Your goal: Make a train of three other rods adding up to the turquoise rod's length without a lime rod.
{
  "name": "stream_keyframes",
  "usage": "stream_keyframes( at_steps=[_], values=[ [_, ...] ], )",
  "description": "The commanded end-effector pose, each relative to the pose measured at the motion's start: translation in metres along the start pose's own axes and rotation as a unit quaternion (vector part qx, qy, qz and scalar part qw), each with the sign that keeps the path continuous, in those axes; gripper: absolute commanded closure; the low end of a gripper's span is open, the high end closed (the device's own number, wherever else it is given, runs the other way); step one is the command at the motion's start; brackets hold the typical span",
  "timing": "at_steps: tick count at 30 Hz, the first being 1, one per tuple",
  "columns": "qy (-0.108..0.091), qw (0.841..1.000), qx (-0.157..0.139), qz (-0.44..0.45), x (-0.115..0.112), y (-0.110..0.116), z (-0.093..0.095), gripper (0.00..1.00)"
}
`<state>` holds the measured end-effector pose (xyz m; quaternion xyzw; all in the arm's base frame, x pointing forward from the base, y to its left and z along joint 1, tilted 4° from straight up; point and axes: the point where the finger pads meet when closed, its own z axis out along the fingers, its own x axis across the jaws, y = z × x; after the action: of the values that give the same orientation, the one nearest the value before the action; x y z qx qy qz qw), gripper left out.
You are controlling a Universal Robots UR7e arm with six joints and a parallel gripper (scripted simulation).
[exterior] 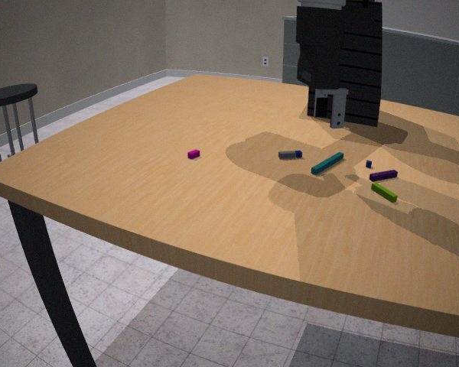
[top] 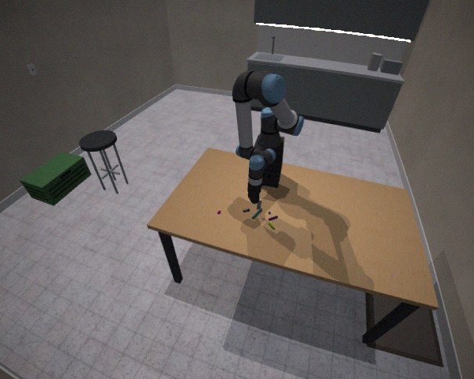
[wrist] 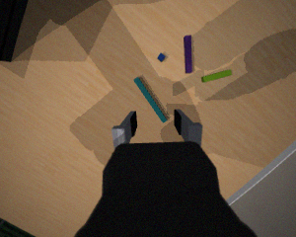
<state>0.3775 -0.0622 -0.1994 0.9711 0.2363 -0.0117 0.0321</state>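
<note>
Going across my exterior view, the magenta rod point(top: 219, 212) point(exterior: 193, 154) lies off on its own at the left. Next, here's the grey rod point(top: 244, 211) point(exterior: 287, 155), a blue rod point(top: 248, 210) point(exterior: 298, 154) at its right end; I can't tell if there's a hairline gap. Then the turquoise rod point(top: 257, 213) point(exterior: 327, 163) point(wrist: 150, 100), slanting, and above and behind it my gripper point(top: 258, 207) point(exterior: 328, 121) point(wrist: 155, 118), fingers spread wide, nothing pinched. Further right sit the second blue rod point(top: 269, 212) point(exterior: 368, 164) point(wrist: 161, 57), then the purple rod point(top: 273, 218) point(exterior: 383, 175) point(wrist: 188, 54), well apart from the grey, with the lime rod point(top: 271, 225) point(exterior: 384, 192) point(wrist: 217, 76) just beside the purple, nearer the camera.
</note>
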Motion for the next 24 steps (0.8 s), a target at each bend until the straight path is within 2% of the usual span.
stream_keyframes(
  at_steps=[1, 4, 6, 11, 15, 16, 24],
  values=[
    [0.0, 1.0, 0.0, -0.016, 0.037, -0.046, 0.007, 0.0],
    [0.0, 1.0, -0.001, -0.025, 0.051, -0.068, 0.01, 0.0],
    [0.0, 1.0, -0.001, -0.025, 0.051, -0.068, 0.01, 0.0],
    [0.0, 0.999, -0.001, -0.032, 0.062, -0.089, 0.013, 0.0],
    [0.0, 0.999, -0.001, -0.033, 0.063, -0.091, 0.013, 0.0],
    [0.0, 0.999, -0.001, -0.033, 0.063, -0.091, 0.013, 0.46],
    [0.0, 0.999, -0.001, -0.033, 0.063, -0.091, 0.013, 0.46]
  ],
)
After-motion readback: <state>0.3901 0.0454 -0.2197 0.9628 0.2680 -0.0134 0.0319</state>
